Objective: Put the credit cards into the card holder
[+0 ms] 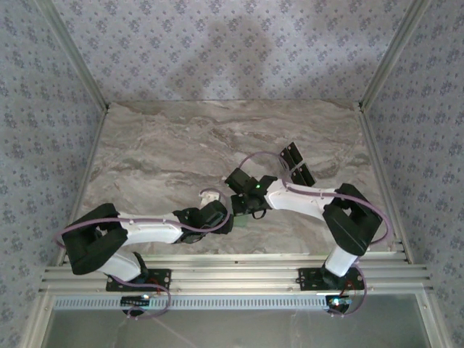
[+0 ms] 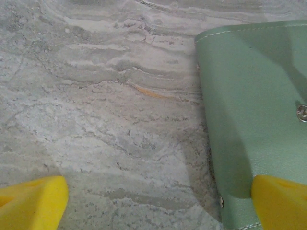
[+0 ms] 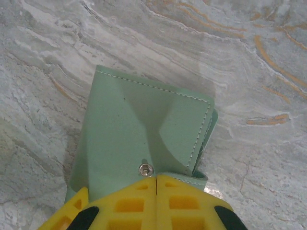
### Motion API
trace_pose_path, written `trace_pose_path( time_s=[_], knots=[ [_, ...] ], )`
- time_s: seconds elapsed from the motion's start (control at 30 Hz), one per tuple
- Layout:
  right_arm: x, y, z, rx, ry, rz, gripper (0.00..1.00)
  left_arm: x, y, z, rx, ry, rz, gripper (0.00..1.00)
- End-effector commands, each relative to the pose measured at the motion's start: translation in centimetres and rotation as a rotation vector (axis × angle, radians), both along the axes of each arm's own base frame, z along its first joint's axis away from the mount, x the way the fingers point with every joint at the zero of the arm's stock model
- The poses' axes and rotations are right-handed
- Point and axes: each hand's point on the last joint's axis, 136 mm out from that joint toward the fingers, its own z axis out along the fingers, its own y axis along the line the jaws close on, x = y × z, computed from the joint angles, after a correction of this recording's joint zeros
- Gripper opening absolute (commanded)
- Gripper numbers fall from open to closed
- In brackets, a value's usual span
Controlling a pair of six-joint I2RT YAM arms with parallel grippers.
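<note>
two credit cards lie beyond the right pincer, which is closed tight against the card holder. left pincer gapes wide, with the holder at one finger.

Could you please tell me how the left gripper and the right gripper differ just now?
The left gripper has its fingers wide apart; the right gripper has its fingers pressed together. The left gripper has one finger over the edge of the card holder and the other over bare table; the right gripper's fingers meet beside the holder's snap. Both have yellow fingers, and both sit at the card holder.
</note>
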Motion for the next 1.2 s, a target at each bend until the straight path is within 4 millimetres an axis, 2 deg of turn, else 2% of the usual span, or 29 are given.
trace_pose_path(
  time_s=[0.0, 0.37, 0.6, 0.9, 1.17],
  knots=[
    [0.5, 0.1, 0.0, -0.039, -0.022, -0.003, 0.00, -1.9, -1.3, -1.9, -0.039, 0.111, -0.060, 0.98],
    [0.6, 0.9, -1.5, -0.082, -0.011, 0.012, 0.00, -2.0, -1.3, -2.0, -0.038, 0.114, -0.061, 0.98],
    [0.2, 1.6, -2.1, -0.089, -0.001, 0.030, 0.00, -2.0, -1.3, -2.2, -0.036, 0.115, -0.061, 0.98],
    [-0.9, 1.7, -3.1, -0.099, 0.016, 0.038, 0.00, -1.9, -1.3, -2.1, -0.036, 0.114, -0.060, 0.98],
    [-1.0, 1.8, -1.8, -0.083, -0.010, 0.029, 0.00, -2.0, -1.1, -2.3, -0.032, 0.117, -0.058, 0.98]
  ],
)
